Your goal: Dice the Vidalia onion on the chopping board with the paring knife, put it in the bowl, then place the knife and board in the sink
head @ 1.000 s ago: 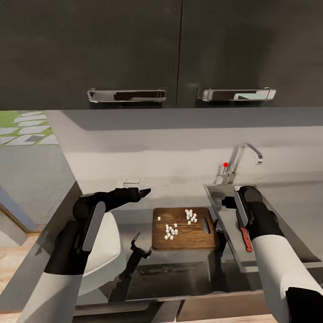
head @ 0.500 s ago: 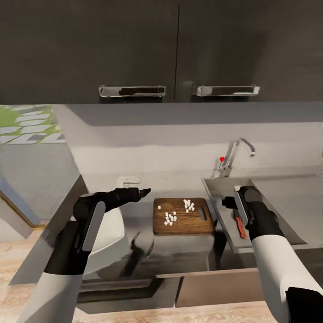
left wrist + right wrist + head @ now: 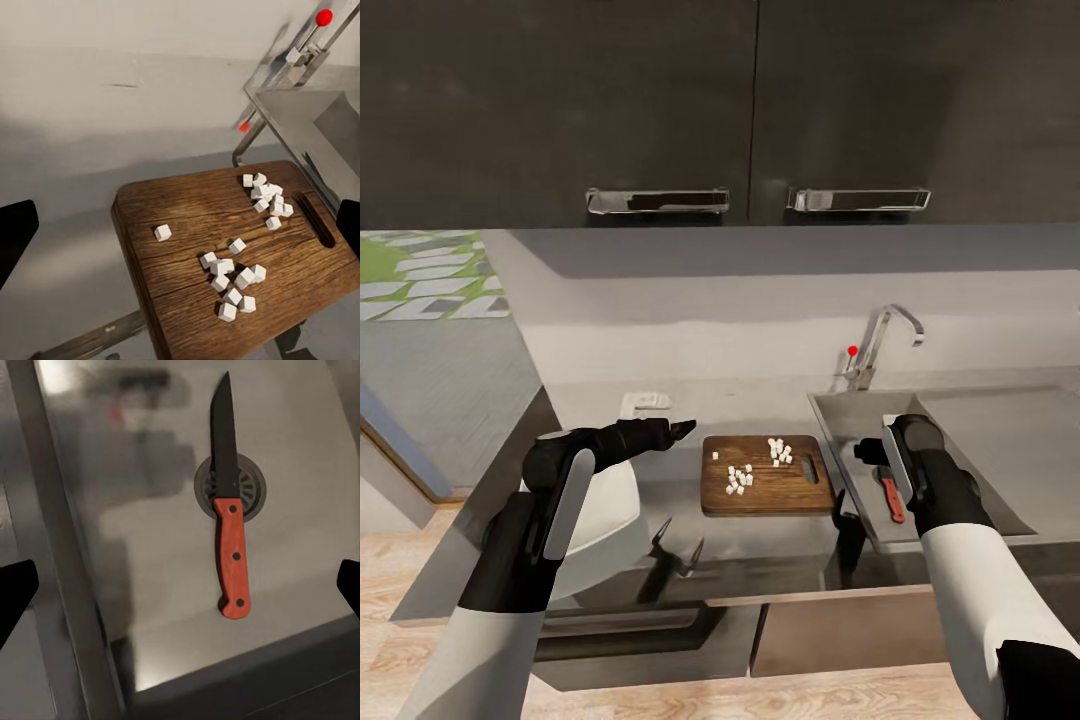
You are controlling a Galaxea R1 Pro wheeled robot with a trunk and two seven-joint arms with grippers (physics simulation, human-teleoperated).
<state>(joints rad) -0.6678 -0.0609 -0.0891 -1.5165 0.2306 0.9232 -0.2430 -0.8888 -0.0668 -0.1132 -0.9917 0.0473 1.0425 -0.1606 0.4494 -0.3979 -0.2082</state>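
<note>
Kitchen: glossy black upper cabinets (image 3: pixel 660 100) with chrome bar handles (image 3: pixel 657 201) fill the top of the head view; a pale backsplash (image 3: pixel 740 320) runs below them and the grey countertop (image 3: pixel 760 545) crosses the middle.
Sink: steel basin (image 3: pixel 840 420) at centre right of the head view, with the angular tap (image 3: pixel 885 340) and red knob (image 3: pixel 852 351) at its far edge.
Paring knife: lies flat on the sink floor – in the right wrist view the dark blade (image 3: pixel 225 435) crosses the round drain (image 3: pixel 251 487) and the red-orange handle (image 3: pixel 232 559) continues the same line; in the head view only the handle (image 3: pixel 893 497) shows, just beside the right wrist, long axis running away from the robot.
Chopping board: dark wood board (image 3: pixel 760 490) on the countertop just left of the sink, long axis across the frame, oval handle slot (image 3: pixel 808 470) toward the sink.
Diced onion: small white cubes (image 3: pixel 738 481) in two loose clusters on the board; the left wrist view shows them singly, one cube (image 3: pixel 163 232) lying apart from the rest.
Bowl: white bowl (image 3: pixel 600 515) at lower left, largely behind the left arm.
Left gripper: left gripper (image 3: pixel 682 429) held out level over the countertop, pointing toward the board – fingers spread wide, nothing between them.
Right gripper: right gripper (image 3: pixel 872 452) points down over the sink above the knife, forearm rising from lower right; fingers spread wide, empty.
</note>
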